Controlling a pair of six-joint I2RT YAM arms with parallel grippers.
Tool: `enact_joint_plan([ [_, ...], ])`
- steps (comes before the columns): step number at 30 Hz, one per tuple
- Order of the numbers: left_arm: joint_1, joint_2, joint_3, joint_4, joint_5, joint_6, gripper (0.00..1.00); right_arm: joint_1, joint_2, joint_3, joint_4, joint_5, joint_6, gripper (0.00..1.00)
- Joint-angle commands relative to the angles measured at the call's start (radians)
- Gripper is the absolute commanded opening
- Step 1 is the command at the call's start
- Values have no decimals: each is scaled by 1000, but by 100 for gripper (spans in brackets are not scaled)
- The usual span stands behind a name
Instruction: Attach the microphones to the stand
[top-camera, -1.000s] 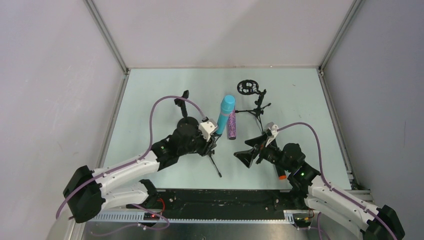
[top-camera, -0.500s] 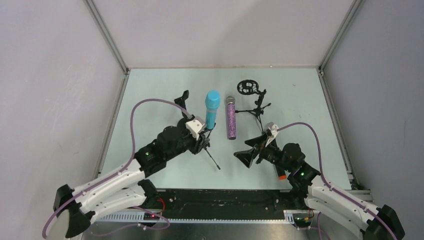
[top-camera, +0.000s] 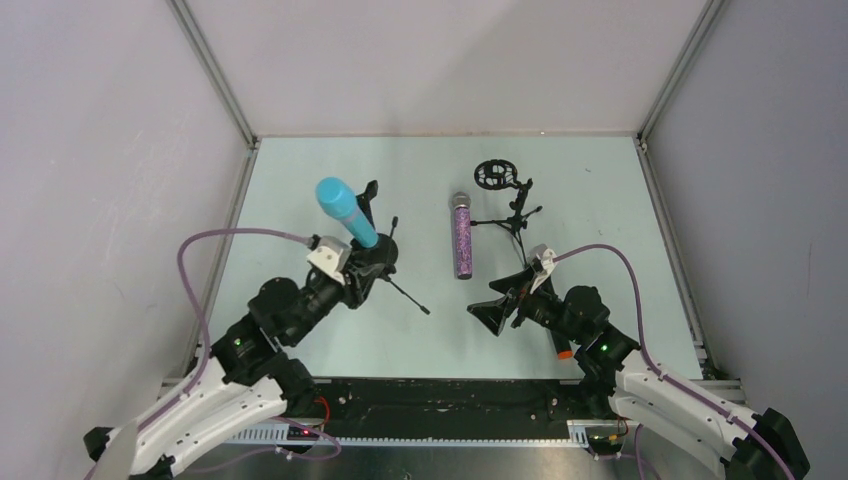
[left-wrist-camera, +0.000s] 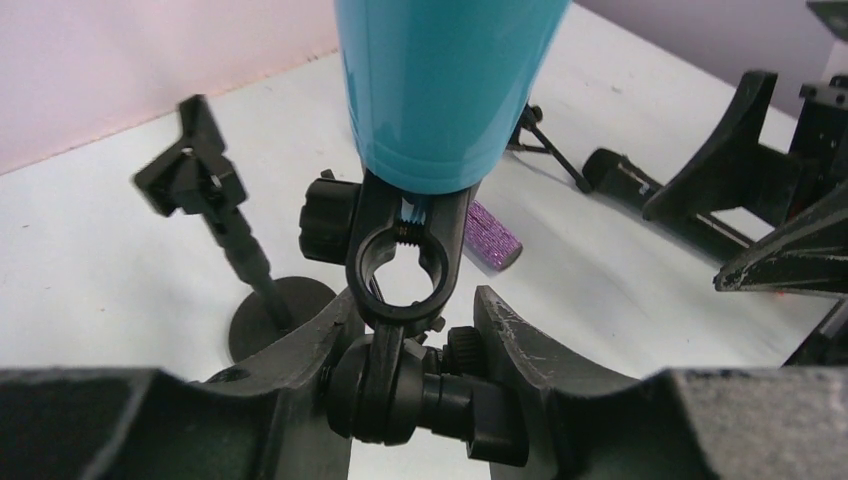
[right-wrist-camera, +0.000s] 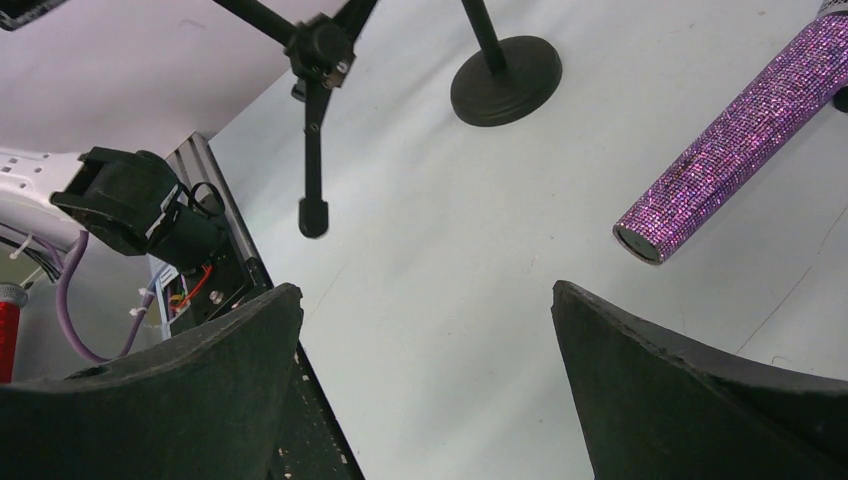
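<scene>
My left gripper (top-camera: 362, 266) is shut on the joint of a small black tripod stand (top-camera: 408, 297), whose clip (left-wrist-camera: 398, 268) holds the light blue microphone (top-camera: 345, 211). The blue microphone fills the top of the left wrist view (left-wrist-camera: 440, 80), and that gripper (left-wrist-camera: 415, 302) clamps the stand's knob joint. The purple glitter microphone (top-camera: 462, 238) lies flat on the table, also in the right wrist view (right-wrist-camera: 740, 140). The black microphone with the orange end (top-camera: 562, 349) lies mostly hidden under my right arm. My right gripper (top-camera: 500, 298) is open and empty above the table (right-wrist-camera: 425, 292).
A black stand with a round base (left-wrist-camera: 228, 225) stands just behind my left gripper. A tripod stand with a round ring mount (top-camera: 503, 190) stands at the back right. Grey walls close in the table on three sides.
My left arm has swung left with the stand and the blue microphone, away from the purple microphone and toward the round-base stand. The right arm has not moved.
</scene>
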Motion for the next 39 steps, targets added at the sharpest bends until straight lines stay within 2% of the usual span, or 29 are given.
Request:
enact_joint_plan([
  [1, 6, -91, 4, 27, -92, -40, 0, 6, -5, 13, 36, 11, 6, 100],
  [8, 6, -221, -23, -87, -175, -102, 0, 5, 6, 14, 40, 8, 3, 99],
  [19, 5, -382, -67, -217, -401, -171, 0, 6, 41, 11, 69, -2, 15, 99],
  [31, 6, -293, -116, -181, -677, -243, 0, 7, 46, -19, 94, -9, 33, 100],
  [39, 27, -190, -155, 29, -726, -108, 0, 7, 28, -35, 98, -5, 39, 100],
])
